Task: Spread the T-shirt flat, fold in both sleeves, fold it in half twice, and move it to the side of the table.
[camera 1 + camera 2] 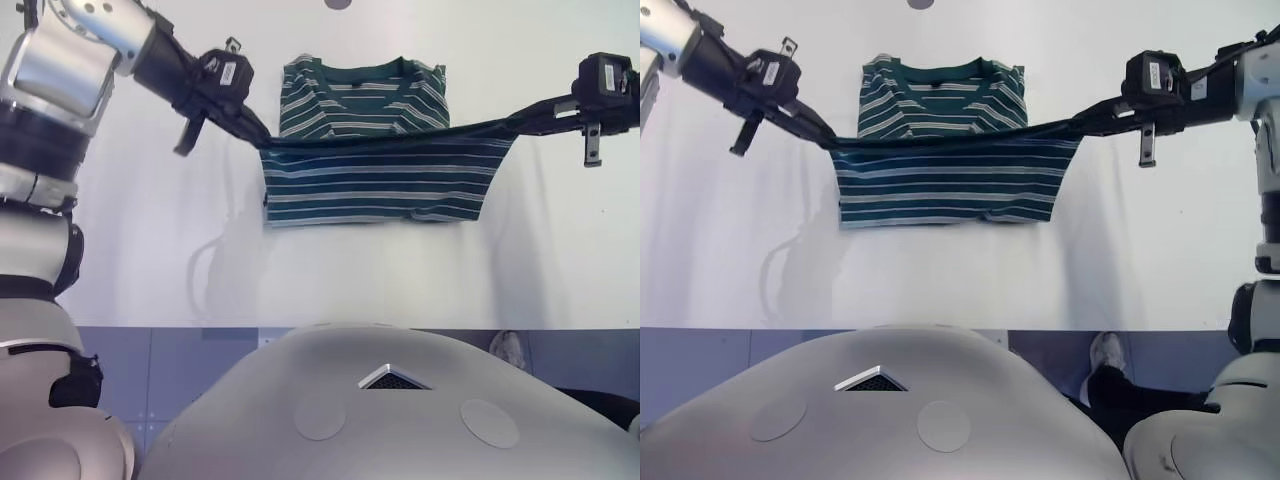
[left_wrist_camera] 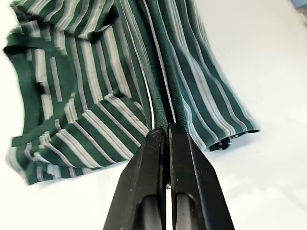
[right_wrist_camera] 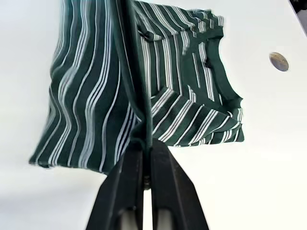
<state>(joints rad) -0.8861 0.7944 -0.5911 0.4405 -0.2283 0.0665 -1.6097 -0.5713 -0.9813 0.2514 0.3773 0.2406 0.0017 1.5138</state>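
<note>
Left gripper (image 1: 258,138) and right gripper (image 1: 512,122) are each clamped tight on a corner of the T-shirt (image 1: 372,190) hem (image 1: 385,143). The shirt sits mid-table (image 1: 150,240), collar (image 1: 362,68) end flat, hem lifted taut between my arms. Sleeves look tucked in already, though I can't be sure. I judge this the first half-fold. Next I should carry the hem to the collar, lower it evenly, then release.

Bright, even light falls from overhead on the white table (image 1: 120,250), which glares almost blank in the wrist views, and a sheen shows on the left arm's metal shell (image 1: 60,70). Shadows are soft and pale: a faint grey one lies on the table nearer the robot than the left gripper (image 1: 258,135), and a thin dark band sits under the lifted fold of the T-shirt (image 1: 380,185).
</note>
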